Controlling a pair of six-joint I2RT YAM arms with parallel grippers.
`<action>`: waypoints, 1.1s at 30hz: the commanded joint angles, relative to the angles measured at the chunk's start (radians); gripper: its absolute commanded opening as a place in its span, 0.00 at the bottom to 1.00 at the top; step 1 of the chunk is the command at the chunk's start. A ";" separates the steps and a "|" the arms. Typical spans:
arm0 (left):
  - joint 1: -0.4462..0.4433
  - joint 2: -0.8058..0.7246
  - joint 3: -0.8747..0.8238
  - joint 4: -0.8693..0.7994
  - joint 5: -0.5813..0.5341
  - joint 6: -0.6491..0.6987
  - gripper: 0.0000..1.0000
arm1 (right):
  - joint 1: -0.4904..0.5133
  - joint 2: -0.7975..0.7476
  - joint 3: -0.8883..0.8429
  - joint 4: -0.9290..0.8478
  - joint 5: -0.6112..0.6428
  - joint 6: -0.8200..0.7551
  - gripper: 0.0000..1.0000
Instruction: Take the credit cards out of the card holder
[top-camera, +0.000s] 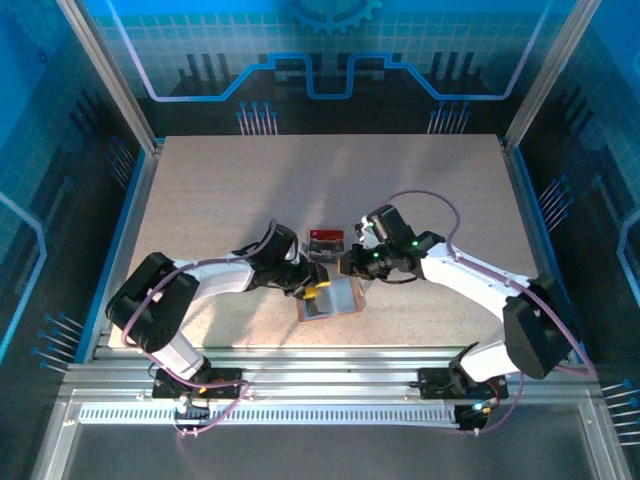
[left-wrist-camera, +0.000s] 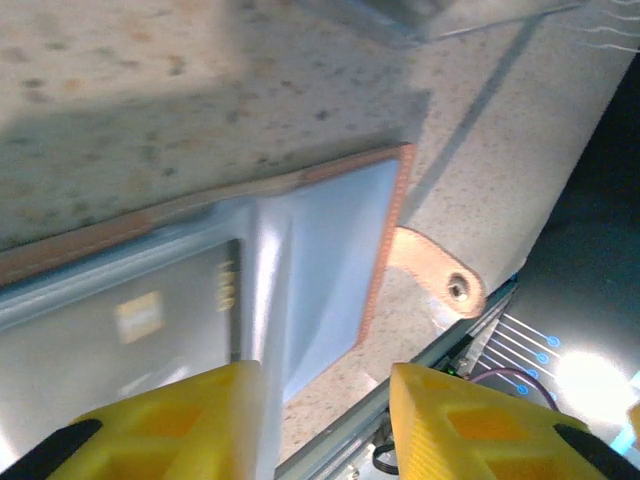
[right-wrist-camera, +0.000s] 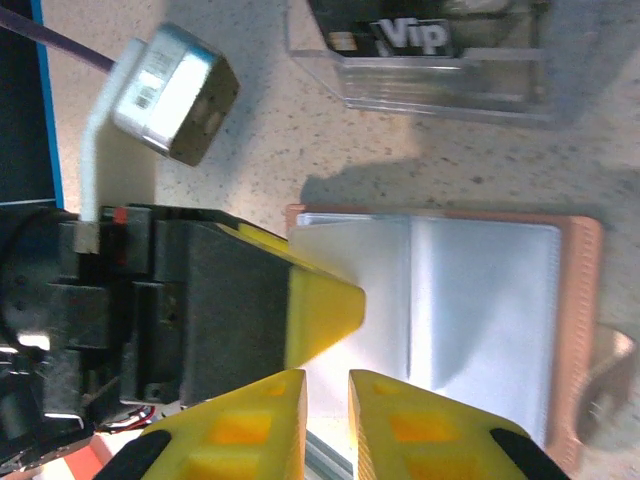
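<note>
Left wrist view shows the job partly done. The card holder (left-wrist-camera: 330, 240) lies open and flat on the speckled table (left-wrist-camera: 120, 80), and a silver-grey card (left-wrist-camera: 140, 330) with a gold chip is tucked in its pale blue-grey pocket, so at least this one is left to draw out.

Just beyond the holder's far edge stands a clear plastic tray (right-wrist-camera: 440, 80). It carries a dark glossy card (right-wrist-camera: 410, 35) lettered "Vip", and from the top camera a red card (top-camera: 325, 236) shows there too. Those two I judge already out.

The holder is salmon-pink and leather-like, with stitched edges and rounded corners. Its pockets are smooth and slightly sheened, creased at the fold. A short strap (left-wrist-camera: 440, 275) with a metal snap sticks out from its side.

The left gripper (left-wrist-camera: 325, 420) has blunt yellow fingers. It hangs over the holder's far left part with jaws partly apart and nothing between them. One finger seems to rest on the holder's page.

The right gripper (right-wrist-camera: 327, 420) is at the holder's far side, its jaws only a slit apart and gripping nothing I can see.
</note>
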 joint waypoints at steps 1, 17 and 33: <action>-0.017 0.029 0.069 -0.024 0.037 -0.002 0.40 | -0.034 -0.056 -0.044 -0.070 0.017 -0.021 0.18; -0.101 0.200 0.217 -0.013 0.035 -0.002 0.52 | -0.137 -0.238 -0.116 -0.163 0.032 -0.050 0.19; -0.123 0.198 0.242 -0.063 -0.003 0.021 0.53 | -0.142 -0.255 -0.123 -0.158 0.010 -0.037 0.19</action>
